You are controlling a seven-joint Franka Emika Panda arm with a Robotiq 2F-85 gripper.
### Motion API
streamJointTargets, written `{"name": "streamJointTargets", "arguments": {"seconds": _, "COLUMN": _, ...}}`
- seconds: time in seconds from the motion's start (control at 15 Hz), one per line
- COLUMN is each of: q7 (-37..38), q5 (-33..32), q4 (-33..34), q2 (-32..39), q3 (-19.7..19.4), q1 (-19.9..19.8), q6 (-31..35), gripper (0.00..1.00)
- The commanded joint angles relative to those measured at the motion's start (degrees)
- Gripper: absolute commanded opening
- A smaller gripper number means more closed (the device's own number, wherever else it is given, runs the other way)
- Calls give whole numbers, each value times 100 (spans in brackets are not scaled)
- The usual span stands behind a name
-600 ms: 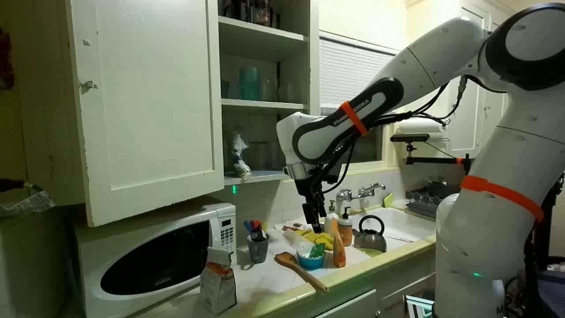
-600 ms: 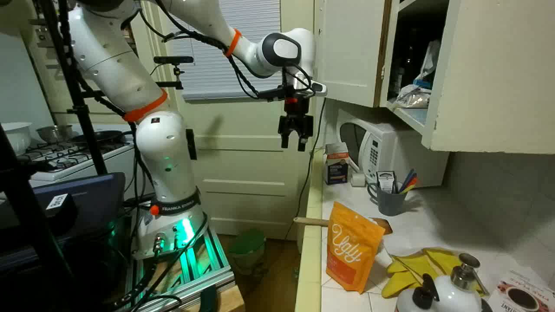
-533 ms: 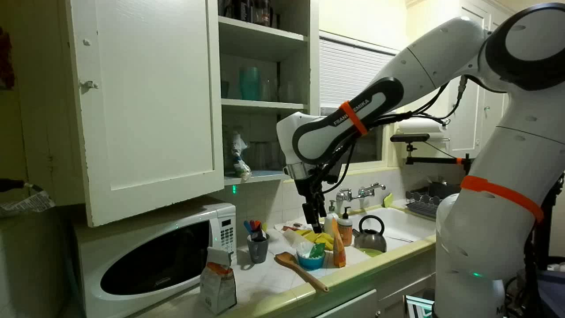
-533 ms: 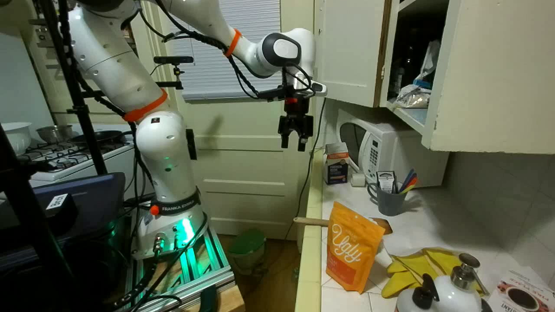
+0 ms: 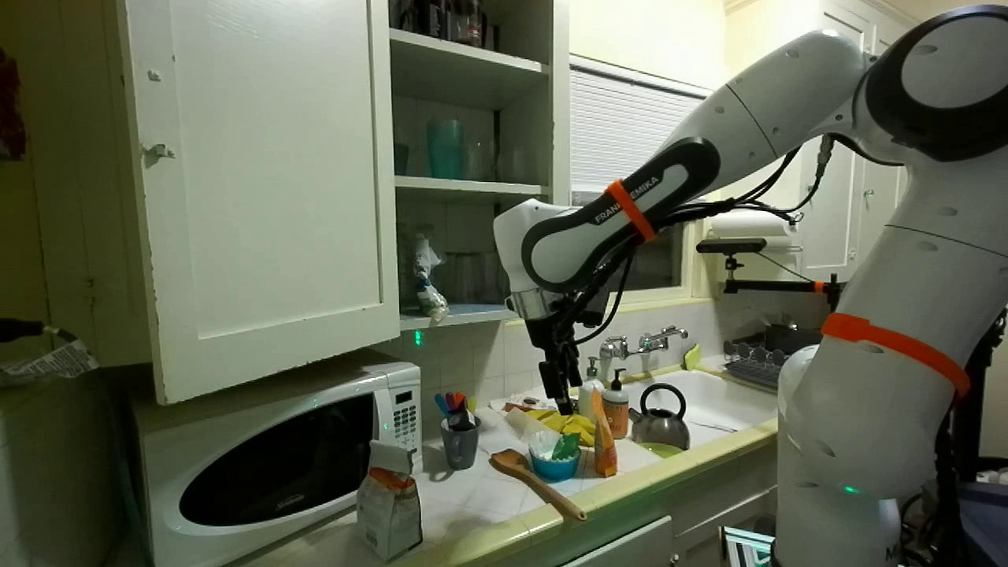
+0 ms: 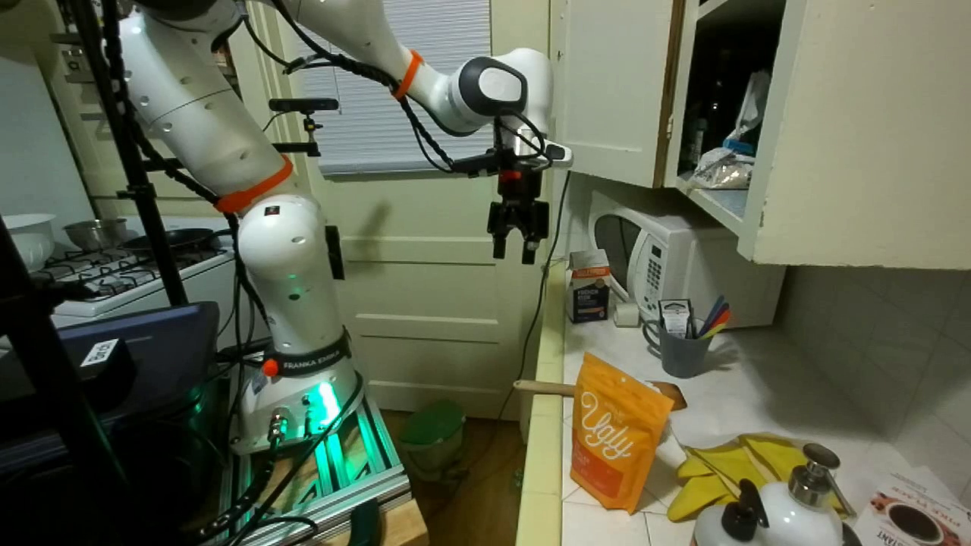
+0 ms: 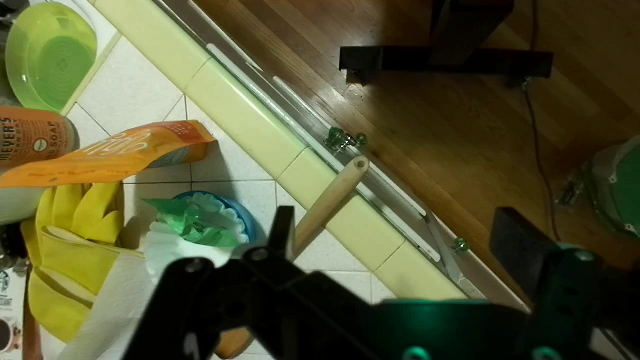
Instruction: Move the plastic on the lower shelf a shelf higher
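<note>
The plastic [image 5: 429,279] is a pale, crumpled clear packet with a blue patch, more like a bag than a rounded container. It stands on the white lower shelf [image 5: 465,316] and also shows in an exterior view [image 6: 722,168]. The shelf higher [image 5: 472,187] bears teal tumblers [image 5: 446,150]. My gripper [image 5: 561,398] hangs pointing down in front of and below the cabinet, apart from the plastic. In an exterior view the gripper [image 6: 513,252] has its fingers spread with nothing between them. The wrist view shows the gripper [image 7: 400,240] open; the plastic and shelves are out of that view.
The open cabinet door [image 5: 268,173] swings out over the microwave [image 5: 283,457]. Clear glasses [image 5: 470,276] stand behind the plastic. On the counter are an orange pouch [image 6: 618,432], yellow gloves [image 7: 75,250], a grey mug [image 6: 683,353], a wooden spoon [image 7: 330,205] and a blue bowl [image 5: 555,466].
</note>
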Motion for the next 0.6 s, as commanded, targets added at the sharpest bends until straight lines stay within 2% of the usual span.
{"name": "streamJointTargets", "arguments": {"seconds": 0.0, "q7": 42, "q5": 14, "q4": 258, "q2": -132, "q3": -215, "q1": -20, "q6": 303, "gripper": 100}}
{"name": "streamJointTargets", "arguments": {"seconds": 0.33, "q7": 261, "q5": 97, "q4": 1015, "q2": -163, "q3": -289, "q1": -35, "q6": 1177, "gripper": 100}}
{"name": "streamJointTargets", "arguments": {"seconds": 0.53, "q7": 741, "q5": 488, "q4": 1617, "q2": 1, "q3": -201, "q1": -1, "q6": 1503, "gripper": 100}}
